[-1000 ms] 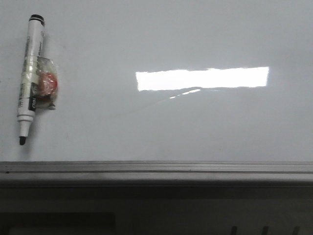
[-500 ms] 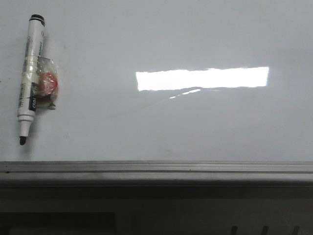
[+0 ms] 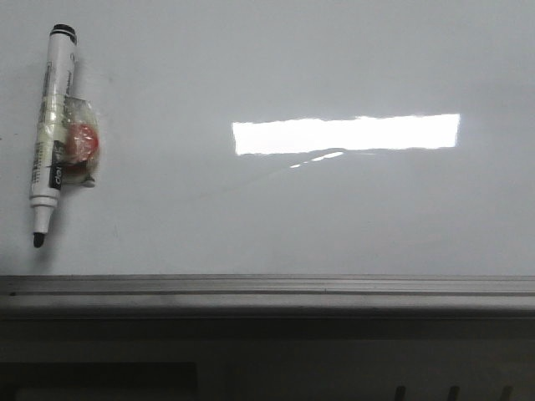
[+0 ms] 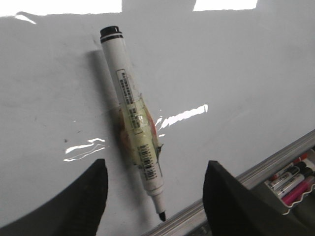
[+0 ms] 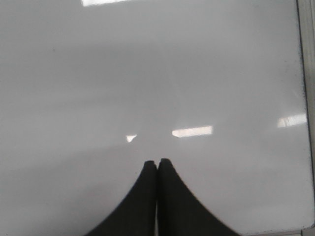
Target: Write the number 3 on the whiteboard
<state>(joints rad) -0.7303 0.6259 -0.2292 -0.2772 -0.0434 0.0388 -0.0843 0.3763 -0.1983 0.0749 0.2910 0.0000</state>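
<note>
The whiteboard point(image 3: 334, 217) is glossy and pale, with a grey metal frame along its near edge. No drawn number 3 shows on it. A white marker point(image 3: 50, 125) lies uncapped on the board at the far left, its black tip toward the frame, with tape and a red piece on its barrel. In the left wrist view the marker point(image 4: 132, 115) lies between and beyond my wide open left gripper point(image 4: 155, 169), untouched. My right gripper point(image 5: 157, 162) is shut and empty over bare board point(image 5: 147, 73). Neither gripper shows in the front view.
A bright rectangular light reflection point(image 3: 347, 134) lies on the board's middle. Beyond the board's frame point(image 4: 275, 160) in the left wrist view, several spare markers point(image 4: 293, 174) lie in a tray. The board's right frame edge point(image 5: 306, 98) shows in the right wrist view.
</note>
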